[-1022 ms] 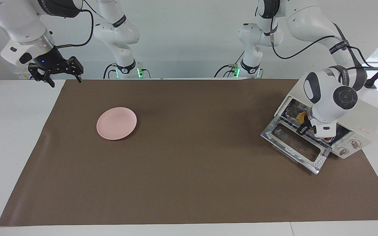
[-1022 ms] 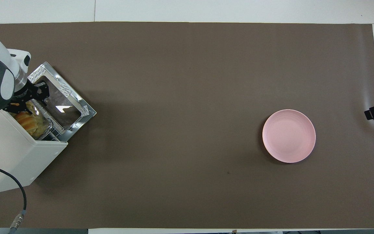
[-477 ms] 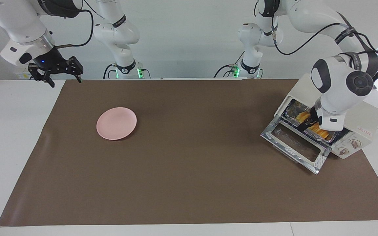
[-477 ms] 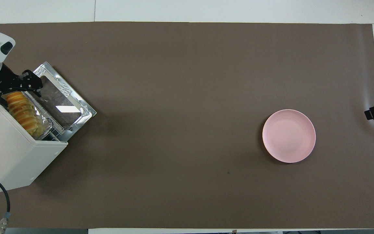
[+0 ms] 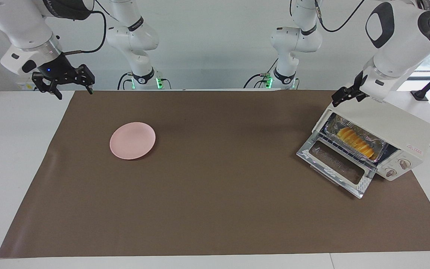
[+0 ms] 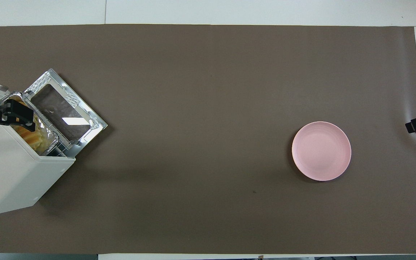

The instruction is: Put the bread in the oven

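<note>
Yellow-orange bread [image 5: 356,141] lies in the foil tray [image 5: 381,148] inside the oven [image 5: 394,129], door [image 5: 336,166] dropped open, below the left gripper [image 5: 346,95]. That gripper hangs above the oven's top, fingers apart, empty. The right gripper [image 5: 65,82] waits, spread, near the pink plate [image 5: 132,140].

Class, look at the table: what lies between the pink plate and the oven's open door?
Nothing. Between the plate and the oven door, only bare brown mat shows, in both the facing and overhead views.
</note>
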Available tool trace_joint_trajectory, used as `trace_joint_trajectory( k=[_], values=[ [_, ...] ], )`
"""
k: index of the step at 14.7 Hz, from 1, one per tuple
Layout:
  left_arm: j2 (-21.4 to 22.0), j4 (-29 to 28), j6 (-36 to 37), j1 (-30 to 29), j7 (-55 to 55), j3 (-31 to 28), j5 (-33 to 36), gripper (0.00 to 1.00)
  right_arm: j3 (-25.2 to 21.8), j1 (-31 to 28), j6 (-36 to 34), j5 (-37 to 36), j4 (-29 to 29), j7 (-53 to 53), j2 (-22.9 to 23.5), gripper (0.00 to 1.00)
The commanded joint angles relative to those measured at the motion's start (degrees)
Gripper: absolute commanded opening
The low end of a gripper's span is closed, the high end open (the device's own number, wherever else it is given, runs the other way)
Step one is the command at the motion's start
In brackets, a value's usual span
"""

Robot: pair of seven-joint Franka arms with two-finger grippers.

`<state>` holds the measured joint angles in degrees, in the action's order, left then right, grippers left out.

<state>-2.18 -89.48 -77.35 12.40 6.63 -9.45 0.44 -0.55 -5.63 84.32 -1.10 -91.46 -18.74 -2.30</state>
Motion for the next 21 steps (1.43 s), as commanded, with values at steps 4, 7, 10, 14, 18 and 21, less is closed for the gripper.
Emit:
trace_joint_trajectory(
  k=[4,7,10,14,18,21],
  values=[
    [3.14,-4.64,-1.65,-7.66,-7.43,8.39,-0.36,1.00,0.11,-0.43,-0.56,0.93,-0.82,-0.77,-1.04,1.00],
    [2.97,-4.21,-3.78,-7.92,-8.13,8.57,-0.10,1.00,0.11,-0.43,-0.56,0.93,-0.82,-0.77,-1.04,1.00],
    [3.06,-4.12,-4.21,-7.92,-8.56,9.01,-0.18,1.00,0.11,-0.43,-0.56,0.93,-0.82,-0.77,-1.04,1.00],
    [3.41,-4.30,-4.30,-8.18,-9.27,10.59,-0.27,1.00,0.11,-0.43,-0.56,0.93,-0.82,-0.77,-1.04,1.00],
    [3.41,-3.94,-4.56,-8.36,-9.27,10.59,-0.44,1.00,0.11,-0.43,-0.56,0.93,-0.82,-0.77,-1.04,1.00],
    [3.32,-3.77,-5.09,-8.36,-9.18,10.59,-0.44,1.00,0.11,-0.43,-0.56,0.93,-0.82,-0.86,-1.04,1.00]
  ],
)
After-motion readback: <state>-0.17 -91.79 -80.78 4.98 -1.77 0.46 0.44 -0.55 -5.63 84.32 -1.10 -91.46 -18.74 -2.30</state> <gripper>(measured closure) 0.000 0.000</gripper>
